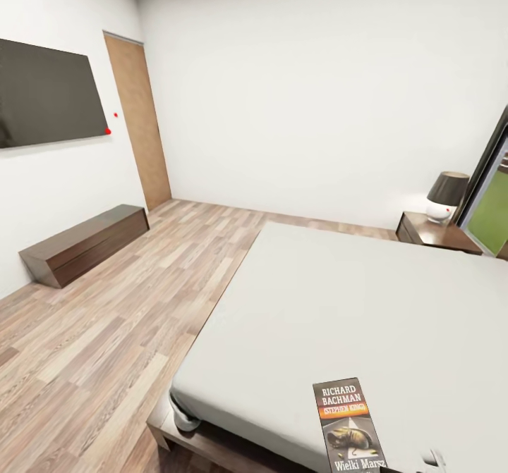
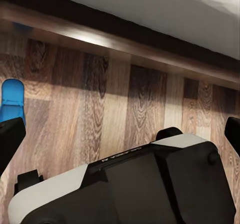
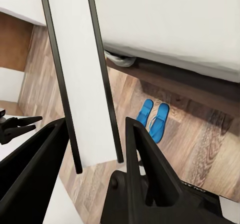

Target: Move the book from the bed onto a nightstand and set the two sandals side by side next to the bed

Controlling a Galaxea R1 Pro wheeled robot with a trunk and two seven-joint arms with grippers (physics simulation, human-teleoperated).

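Our right pincer [image 3: 95, 149] is pinching the book [image 3: 80, 73] edge-on: in the right wrist view its two black fingers [image 3: 145, 159] sit on either side of the thin block of white pages with dark cover edges. In the head view the same book [image 1: 349, 427] stands at the lower edge of the frame in front of the mattress, its cover showing "Richard Bachman", an orange band and "Wielki Marsz".

Beyond the book, the right wrist view shows the two sandals [image 3: 154, 119] lying side by side on the wood-plank floor [image 3: 200, 144], just beside the dark frame of the bed [image 3: 175, 28].

Our left pincer [image 2: 120, 134] is spread wide, its black fingertips [image 2: 10, 139] at the two opposite edges of the left wrist view, with nothing between them. It hangs over the floor close to the bed's dark wooden side rail [image 2: 125, 43]. A blue sandal [image 2: 12, 101] shows just beyond one fingertip. Part of our own dark and white body [image 2: 125, 184] lies under the pincer.

In the head view the grey mattress [image 1: 353, 304] spreads ahead. At its far right corner stands the nightstand [image 1: 434, 232], carrying a lamp [image 1: 446, 197] with a dark shade. Across the room a long low dark bench [image 1: 85, 244] sits against the left wall beneath the black wall screen [image 1: 46, 96], with a brown door [image 1: 137, 124] beside it.
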